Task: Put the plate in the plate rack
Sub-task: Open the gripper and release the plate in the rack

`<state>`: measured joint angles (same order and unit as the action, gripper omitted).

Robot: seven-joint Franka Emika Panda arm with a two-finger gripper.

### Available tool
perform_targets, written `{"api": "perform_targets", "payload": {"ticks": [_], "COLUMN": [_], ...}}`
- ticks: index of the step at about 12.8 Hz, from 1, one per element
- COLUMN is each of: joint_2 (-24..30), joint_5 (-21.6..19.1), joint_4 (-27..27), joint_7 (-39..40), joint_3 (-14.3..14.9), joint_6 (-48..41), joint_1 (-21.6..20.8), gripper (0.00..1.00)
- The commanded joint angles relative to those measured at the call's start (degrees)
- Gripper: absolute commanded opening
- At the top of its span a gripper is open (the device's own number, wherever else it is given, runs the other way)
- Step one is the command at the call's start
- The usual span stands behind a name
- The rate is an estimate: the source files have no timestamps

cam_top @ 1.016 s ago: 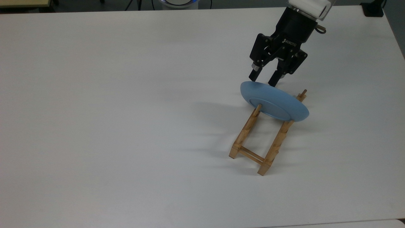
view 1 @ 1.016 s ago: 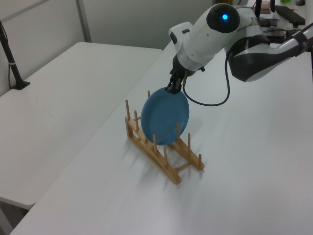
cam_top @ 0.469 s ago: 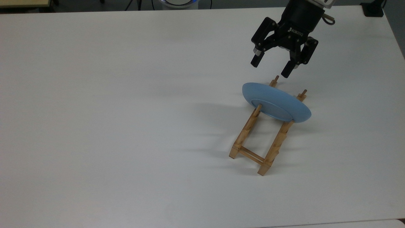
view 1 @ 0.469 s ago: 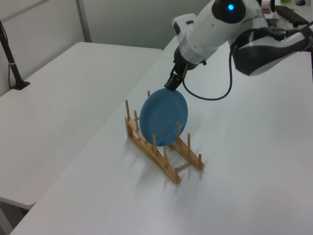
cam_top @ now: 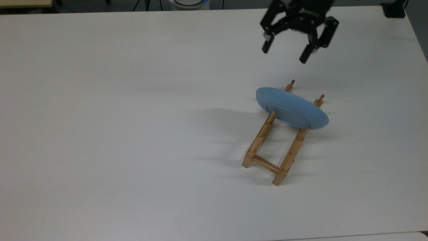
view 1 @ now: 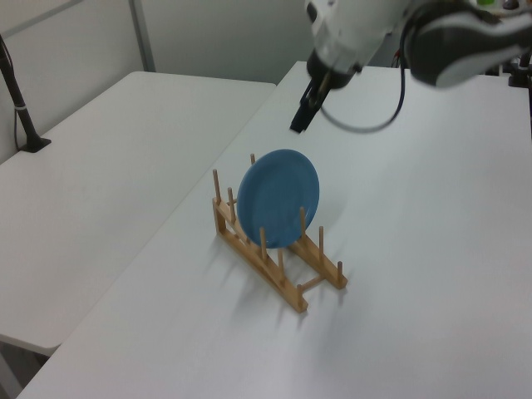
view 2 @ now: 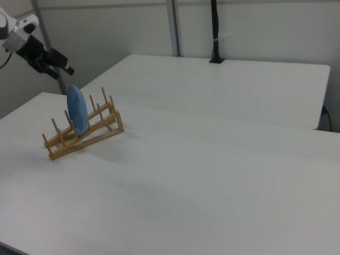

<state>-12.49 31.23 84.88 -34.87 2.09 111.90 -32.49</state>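
Plate rack (cam_top: 267, 147) sits on the white counter (cam_top: 133, 134), toward the top view's right: a small light-wood ladder of two notched rails with upright pegs, joined by thin crossbars. Its near end in the top view stands bare, a crossbar showing between the rails.

Standing on edge in the rack is the blue plate (cam_top: 291, 107), slotted between pegs near the rack's far end, with one peg just in front of its underside and two more pegs rising behind it. In the top view it leans a little, its flat circular base turned toward the rack's empty end. From the left view the plate (view 1: 278, 198) reads as a nearly full disc, upright between the rails of the rack (view 1: 278, 259). From the right view the plate (view 2: 77, 109) shows almost edge-on, within the rack (view 2: 82, 132), near the right view's left.

Above and beyond the plate hangs the black gripper (cam_top: 286, 53), well clear of the rim, its jaws spread wide with nothing between them. In the left view the gripper (view 1: 300, 116) hangs above the plate's top edge under the white arm; in the right view the gripper (view 2: 61, 65) hangs up beside the plate.
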Motion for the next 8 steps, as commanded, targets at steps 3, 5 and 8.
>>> {"api": "perform_targets", "payload": {"ticks": [3,5,8], "joint_2": [5.10,5.81,7.74], "joint_5": [-13.90,-18.02,-24.09], "joint_4": [1.34,1.34,1.42], "joint_7": [13.49,17.62,25.17], "joint_3": [0.46,0.46,0.55], "joint_6": [-6.42,-8.97,-14.15], "joint_1": [8.48,11.64,17.09], "gripper": [1.00,1.00,1.00]}}
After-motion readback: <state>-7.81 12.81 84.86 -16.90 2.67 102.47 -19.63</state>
